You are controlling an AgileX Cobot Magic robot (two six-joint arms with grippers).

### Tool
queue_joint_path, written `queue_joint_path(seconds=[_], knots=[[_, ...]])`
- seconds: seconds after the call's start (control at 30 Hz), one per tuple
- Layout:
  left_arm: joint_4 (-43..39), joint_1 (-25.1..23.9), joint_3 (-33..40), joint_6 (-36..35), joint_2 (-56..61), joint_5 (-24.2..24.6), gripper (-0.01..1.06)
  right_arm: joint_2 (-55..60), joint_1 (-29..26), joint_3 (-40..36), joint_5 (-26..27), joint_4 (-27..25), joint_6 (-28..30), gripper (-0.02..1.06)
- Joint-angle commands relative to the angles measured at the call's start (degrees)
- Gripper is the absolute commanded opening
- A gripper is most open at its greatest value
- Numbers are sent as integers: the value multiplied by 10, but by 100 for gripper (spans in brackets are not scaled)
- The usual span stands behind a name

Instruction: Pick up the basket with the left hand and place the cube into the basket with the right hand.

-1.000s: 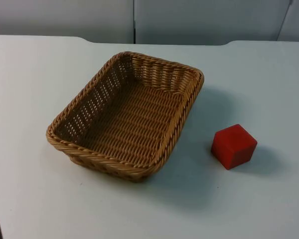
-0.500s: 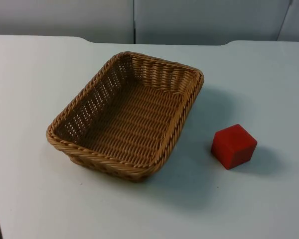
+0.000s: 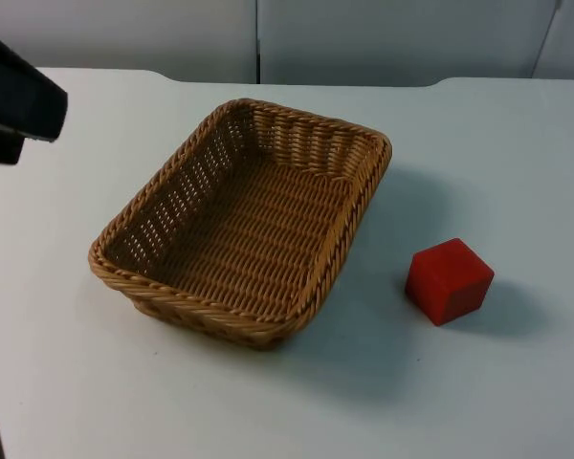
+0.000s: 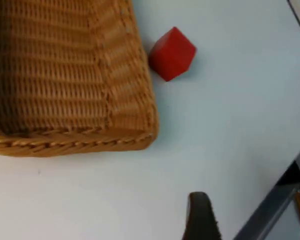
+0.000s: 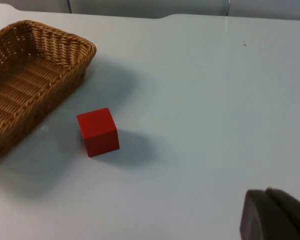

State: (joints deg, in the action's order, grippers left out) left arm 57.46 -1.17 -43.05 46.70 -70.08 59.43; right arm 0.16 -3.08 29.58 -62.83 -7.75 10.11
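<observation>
Simply woven basket [image 3: 244, 225] — smooth cube [image 3: 449, 280]

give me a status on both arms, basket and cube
Left arm entering beside the woven wicker basket, nothing held. Red cube on white table, apart from basket. Nothing between them.

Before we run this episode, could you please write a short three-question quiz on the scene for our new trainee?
1. True or false: the red cube already lies inside the rectangular woven wicker basket.
2. What does the cube rest on? A) the white table top B) the basket's rim C) a hand
3. Fill in: in the top view, the black left arm comes in at the picture's upper ____ corner.

Key
1. False: the cube stands apart from the basket, on the table beside it.
2. A: nothing holds or touches it.
3. Left: it is off to the side of the basket and not touching it.
</observation>
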Motion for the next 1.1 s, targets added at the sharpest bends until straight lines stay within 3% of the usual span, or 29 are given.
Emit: queue_joint_path(seconds=[0.0,0.17,0.47,0.83,1.07], knots=[[6,3,-3,8,-22,-30,57,-2,-4,-3,5,-2,1,0],[6,3,-3,8,-100,-95,57,-2,-4,-3,5,-2,1,0],[38,3,-3,13,-254,-115,57,-2,-4,-3,5,-2,1,0],[116,3,-3,43,-319,-129,57,-2,-4,-3,5,-2,1,0],[116,3,-3,45,-321,-179,57,-2,-4,-3,5,-2,1,0]])
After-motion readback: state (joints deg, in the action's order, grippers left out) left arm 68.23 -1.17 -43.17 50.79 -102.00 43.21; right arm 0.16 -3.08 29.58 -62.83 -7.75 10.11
